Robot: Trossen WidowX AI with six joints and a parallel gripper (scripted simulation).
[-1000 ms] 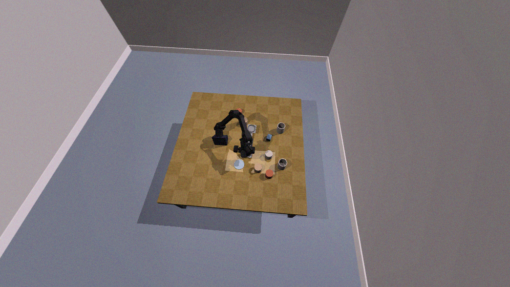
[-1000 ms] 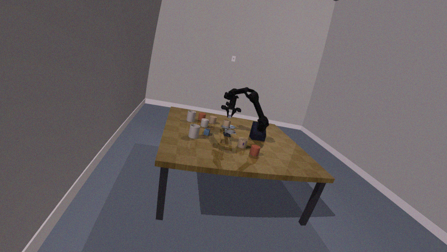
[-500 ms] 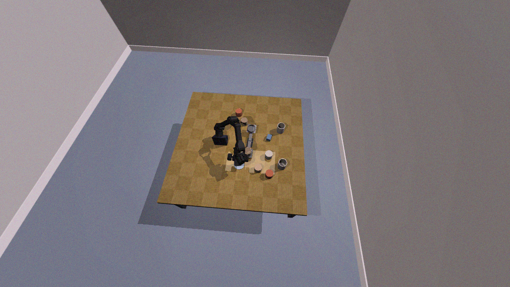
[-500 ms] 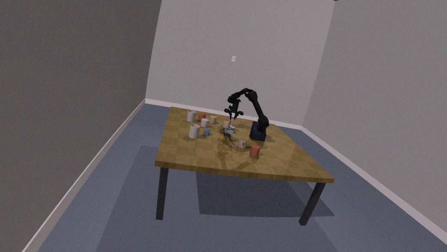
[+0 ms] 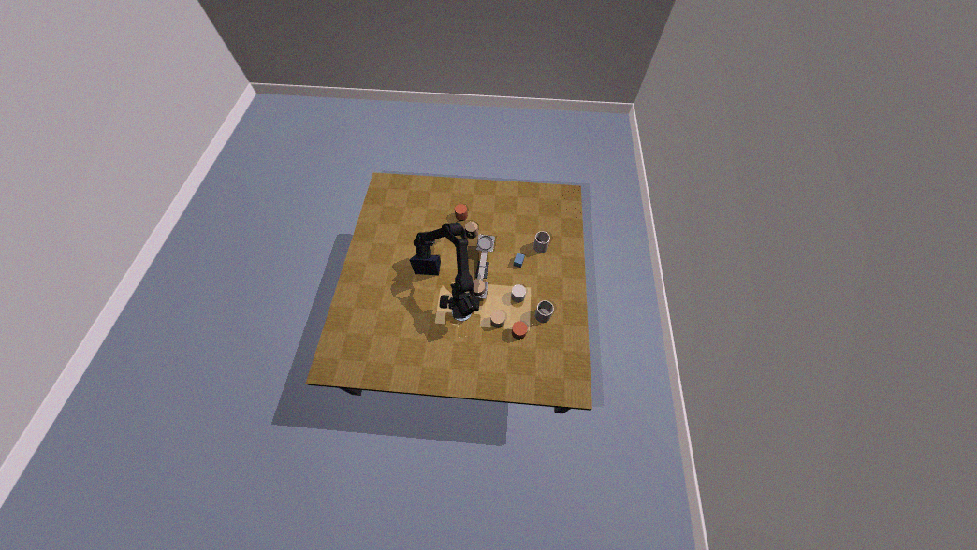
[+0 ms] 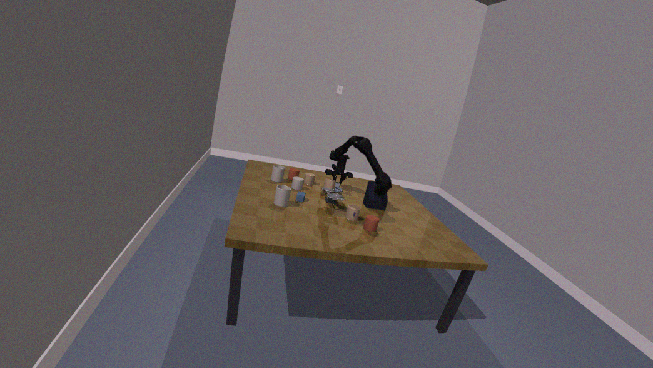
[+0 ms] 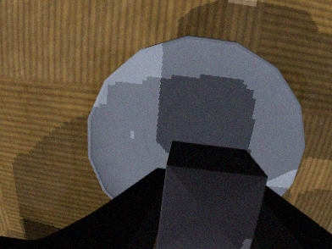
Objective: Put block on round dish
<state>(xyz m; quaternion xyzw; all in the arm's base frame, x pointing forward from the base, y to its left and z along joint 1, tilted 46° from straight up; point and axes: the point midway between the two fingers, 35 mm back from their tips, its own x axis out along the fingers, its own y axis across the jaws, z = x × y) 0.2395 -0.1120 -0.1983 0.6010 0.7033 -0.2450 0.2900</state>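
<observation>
My gripper (image 5: 463,311) (image 6: 339,183) (image 7: 206,185) is shut on a dark grey block (image 7: 212,201), which sits between the fingers in the wrist view. Both are above the round dish (image 7: 127,107) (image 5: 461,316), over its lower middle in the wrist view. The gap between block and dish is hard to judge. On the balance (image 5: 483,261), one beige cup (image 5: 479,286) (image 6: 329,184) stands on the end beside my gripper. The other end's pan (image 5: 486,243) (image 6: 334,196) is bare. Another beige cup (image 5: 471,228) (image 6: 353,213) stands on the table past that bare pan.
A blue block (image 5: 518,260) (image 6: 299,196), a small white cup (image 5: 517,293) (image 6: 298,183) and two tall grey cups (image 5: 542,240) (image 5: 545,311) stand beyond the balance. A third beige cup (image 5: 497,318) and a red cup (image 5: 519,329) are near the dish. Another red cup (image 5: 461,211) (image 6: 371,223) is farther off.
</observation>
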